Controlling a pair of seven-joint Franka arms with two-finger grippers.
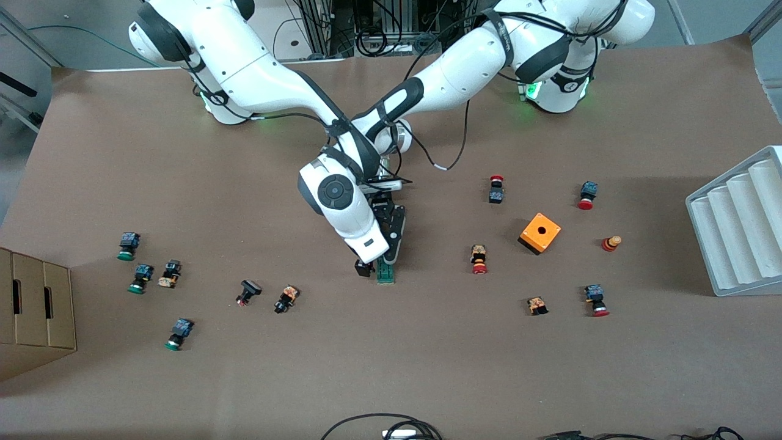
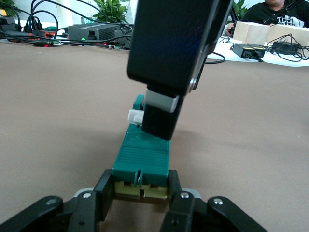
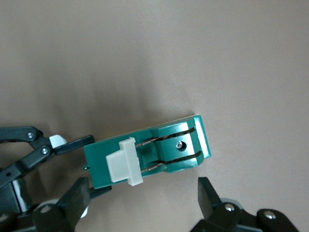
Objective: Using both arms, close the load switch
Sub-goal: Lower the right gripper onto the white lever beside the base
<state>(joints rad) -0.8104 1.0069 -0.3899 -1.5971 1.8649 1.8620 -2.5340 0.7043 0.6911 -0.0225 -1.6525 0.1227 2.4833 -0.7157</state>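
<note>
The load switch [image 1: 385, 273] is a narrow green block lying on the brown table near its middle. My left gripper [image 1: 391, 253] is shut on one end of it, and both fingers [image 2: 104, 188] clamp its sides in the left wrist view. The switch [image 2: 142, 154] carries a white tab [image 2: 135, 115] nearer its held end. My right gripper [image 1: 365, 269] is open, low over the switch. One of its fingers [image 2: 157, 118] stands right beside the tab. In the right wrist view the switch [image 3: 159, 150] and its tab [image 3: 123, 162] lie beneath the wide-open right gripper [image 3: 140, 200].
An orange cube with a hole [image 1: 540, 233] sits toward the left arm's end, among red push-buttons [image 1: 478, 259]. Green push-buttons [image 1: 128, 245] lie toward the right arm's end. A white ridged tray [image 1: 739, 226] and a cardboard box [image 1: 33, 305] stand at the table's two ends.
</note>
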